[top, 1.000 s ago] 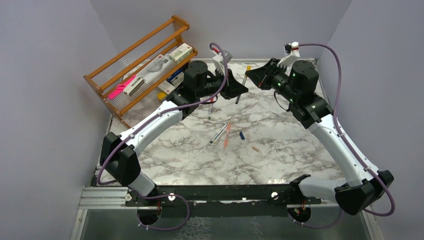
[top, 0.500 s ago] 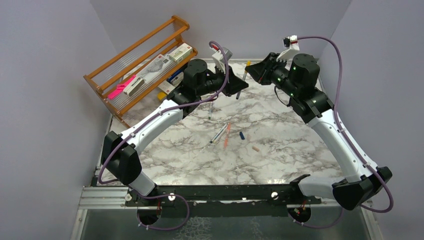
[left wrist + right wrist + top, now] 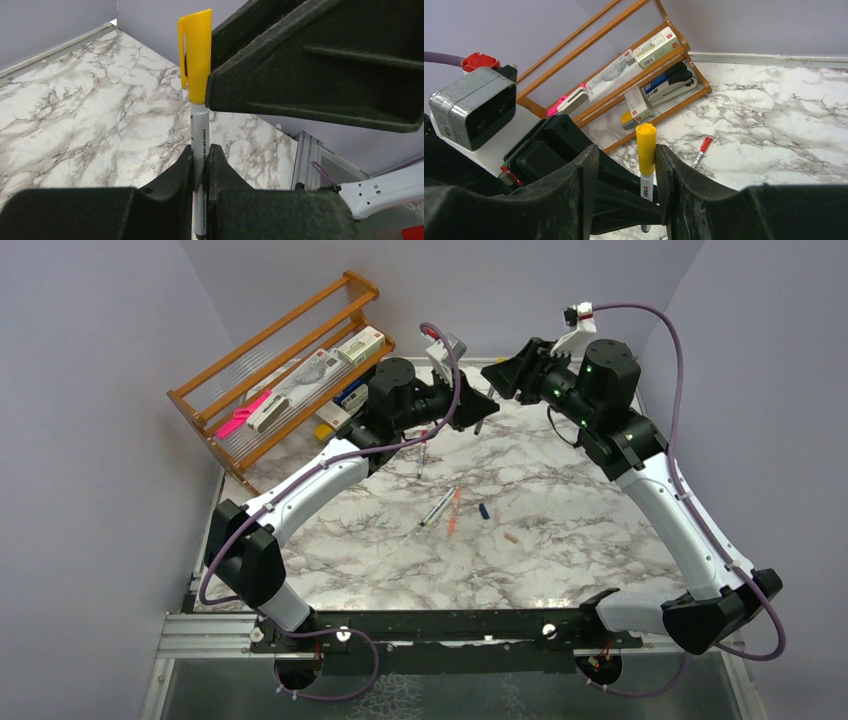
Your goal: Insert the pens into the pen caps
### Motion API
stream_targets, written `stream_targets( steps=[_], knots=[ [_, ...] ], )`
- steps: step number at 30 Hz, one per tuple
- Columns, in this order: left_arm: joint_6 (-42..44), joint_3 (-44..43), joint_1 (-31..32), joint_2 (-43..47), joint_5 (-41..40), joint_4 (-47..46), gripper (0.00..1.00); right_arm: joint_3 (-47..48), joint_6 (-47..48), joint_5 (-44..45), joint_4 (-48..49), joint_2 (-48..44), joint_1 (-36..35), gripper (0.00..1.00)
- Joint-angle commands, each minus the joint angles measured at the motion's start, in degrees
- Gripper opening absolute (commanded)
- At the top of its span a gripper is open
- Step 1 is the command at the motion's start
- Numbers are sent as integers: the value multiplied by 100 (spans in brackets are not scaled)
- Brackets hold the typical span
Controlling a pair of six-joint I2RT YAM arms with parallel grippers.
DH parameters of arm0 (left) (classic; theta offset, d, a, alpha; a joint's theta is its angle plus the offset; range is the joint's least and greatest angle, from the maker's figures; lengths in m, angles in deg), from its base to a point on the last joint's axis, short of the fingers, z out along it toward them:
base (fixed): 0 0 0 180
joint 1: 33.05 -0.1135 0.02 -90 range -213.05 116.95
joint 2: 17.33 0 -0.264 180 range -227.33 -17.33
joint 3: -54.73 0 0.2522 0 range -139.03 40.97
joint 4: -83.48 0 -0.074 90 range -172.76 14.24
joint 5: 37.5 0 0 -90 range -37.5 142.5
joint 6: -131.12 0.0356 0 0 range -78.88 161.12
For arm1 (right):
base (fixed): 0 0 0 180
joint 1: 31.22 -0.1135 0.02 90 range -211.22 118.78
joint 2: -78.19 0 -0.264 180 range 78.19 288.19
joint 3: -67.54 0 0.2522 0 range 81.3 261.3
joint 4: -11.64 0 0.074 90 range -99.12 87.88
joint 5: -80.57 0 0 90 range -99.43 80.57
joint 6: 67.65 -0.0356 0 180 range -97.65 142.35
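Over the far middle of the tabletop (image 3: 560, 560) the right pincer (image 3: 626, 157) straddles the yellow-capped pen (image 3: 645, 145) clamped in the left pincer (image 3: 200, 155), leaving barely any room between them. A wooden rack (image 3: 270, 350) blocks the far left corner. At the centre lie loose pens (image 3: 437, 508) and caps (image 3: 484, 511) (thinly scattered). The near and right stretches are bare marble.

Tiny print runs along the pen (image 3: 199, 132) in the left tool (image 3: 200, 157), unreadable. Labels on the boxes (image 3: 653, 47) beyond it are illegible.
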Motion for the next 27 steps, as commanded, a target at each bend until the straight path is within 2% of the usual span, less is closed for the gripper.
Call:
stream_targets(
  steps=[1,23,25,27],
  knots=[
    [68,-261,47,-24,184,-251,0,297,102,58,-71,132,-25,45],
    [184,-149,54,109,126,-272,0,623,129,-76,-64,387,133,42],
    [188,-141,59,125,119,-275,0,575,113,-88,-39,371,142,38],
    [188,-140,54,135,109,-265,0,547,77,-129,-17,369,143,27]
  ],
)
